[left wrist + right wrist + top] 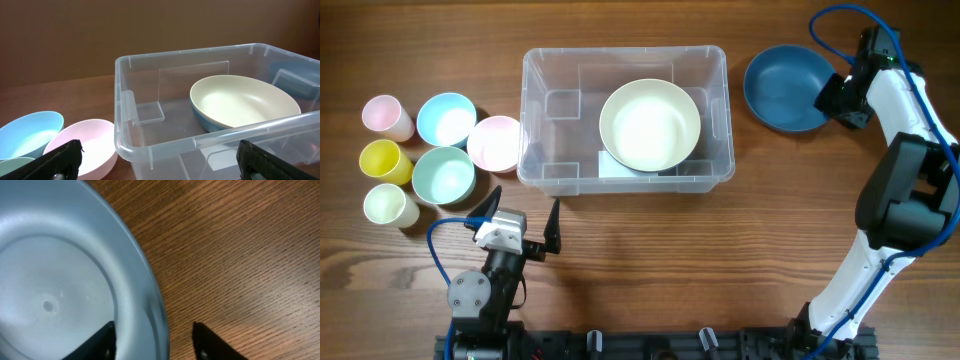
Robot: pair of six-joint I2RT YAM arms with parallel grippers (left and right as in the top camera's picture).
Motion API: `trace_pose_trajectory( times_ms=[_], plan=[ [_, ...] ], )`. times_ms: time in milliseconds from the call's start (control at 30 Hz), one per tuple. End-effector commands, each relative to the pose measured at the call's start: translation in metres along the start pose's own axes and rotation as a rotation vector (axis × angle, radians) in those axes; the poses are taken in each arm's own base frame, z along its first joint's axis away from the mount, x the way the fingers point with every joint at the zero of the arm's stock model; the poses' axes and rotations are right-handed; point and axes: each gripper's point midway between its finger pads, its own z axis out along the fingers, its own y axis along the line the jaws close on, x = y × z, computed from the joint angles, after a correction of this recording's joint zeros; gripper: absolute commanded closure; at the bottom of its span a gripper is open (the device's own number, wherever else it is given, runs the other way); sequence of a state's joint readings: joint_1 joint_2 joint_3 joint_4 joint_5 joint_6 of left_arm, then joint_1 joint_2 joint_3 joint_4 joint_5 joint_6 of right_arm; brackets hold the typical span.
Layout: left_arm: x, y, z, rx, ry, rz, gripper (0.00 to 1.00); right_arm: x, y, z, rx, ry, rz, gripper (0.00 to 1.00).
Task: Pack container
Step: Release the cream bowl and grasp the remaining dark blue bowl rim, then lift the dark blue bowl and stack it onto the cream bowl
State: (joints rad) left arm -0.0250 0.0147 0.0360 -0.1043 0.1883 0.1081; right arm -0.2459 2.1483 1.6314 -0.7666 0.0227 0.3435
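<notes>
The clear plastic container [625, 118] stands at the table's middle back and holds a cream bowl [650, 125]; both show in the left wrist view, the container [150, 145] and the bowl [245, 102]. A dark blue bowl [785, 87] sits right of the container. My right gripper [832, 95] is open, its fingers straddling that bowl's right rim [150, 305], one inside, one outside. My left gripper [525, 225] is open and empty, in front of the container's left corner.
At the left stand a pink bowl [496, 143], a light blue bowl [446, 118], a mint bowl [444, 175], and pink [386, 115], yellow [382, 160] and cream [388, 205] cups. The pink bowl [87, 147] lies near my left finger.
</notes>
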Motion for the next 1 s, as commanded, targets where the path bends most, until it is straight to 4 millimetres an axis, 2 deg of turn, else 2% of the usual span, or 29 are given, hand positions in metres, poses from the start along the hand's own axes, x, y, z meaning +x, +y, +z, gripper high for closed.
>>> trace_pose_trajectory(
  times_ms=[0, 33, 133, 200, 267, 433, 567, 667, 733, 867, 967],
  plan=[
    [0.003, 0.001, 0.000, -0.005, 0.001, 0.011, 0.00, 0.006, 0.000, 0.009, -0.001, 0.022, -0.003, 0.59],
    [0.003, 0.001, 0.000, -0.005, 0.001, 0.011, 0.00, 0.006, 0.000, 0.009, -0.001, 0.023, -0.003, 0.62],
    [0.003, 0.001, 0.000, -0.005, 0.001, 0.011, 0.00, 0.007, -0.001, 0.009, 0.002, 0.028, -0.003, 0.81],
    [0.003, 0.001, 0.000, -0.005, 0.001, 0.011, 0.00, 0.008, -0.001, 0.009, 0.002, 0.031, -0.002, 0.85],
    [0.003, 0.001, 0.000, -0.005, 0.001, 0.011, 0.00, 0.009, -0.002, 0.009, 0.004, 0.037, -0.003, 0.94],
    [0.003, 0.001, 0.000, -0.005, 0.001, 0.011, 0.00, 0.012, -0.005, 0.009, 0.021, 0.049, -0.003, 0.96],
    [0.003, 0.001, 0.000, -0.005, 0.001, 0.011, 0.00, 0.009, -0.005, -0.001, 0.019, 0.031, -0.012, 0.96],
    [0.003, 0.001, 0.000, -0.005, 0.001, 0.011, 0.00, -0.002, -0.005, -0.022, 0.019, -0.021, -0.028, 0.96],
    [0.003, 0.001, 0.000, -0.005, 0.001, 0.011, 0.00, -0.015, -0.011, -0.046, 0.051, -0.090, -0.025, 0.96],
    [0.003, 0.001, 0.000, -0.005, 0.001, 0.011, 0.00, -0.036, -0.011, -0.110, 0.041, -0.240, -0.039, 0.96],
    [0.003, 0.001, 0.000, -0.005, 0.001, 0.011, 0.00, -0.043, -0.009, -0.161, 0.005, -0.345, -0.038, 0.96]
  ],
)
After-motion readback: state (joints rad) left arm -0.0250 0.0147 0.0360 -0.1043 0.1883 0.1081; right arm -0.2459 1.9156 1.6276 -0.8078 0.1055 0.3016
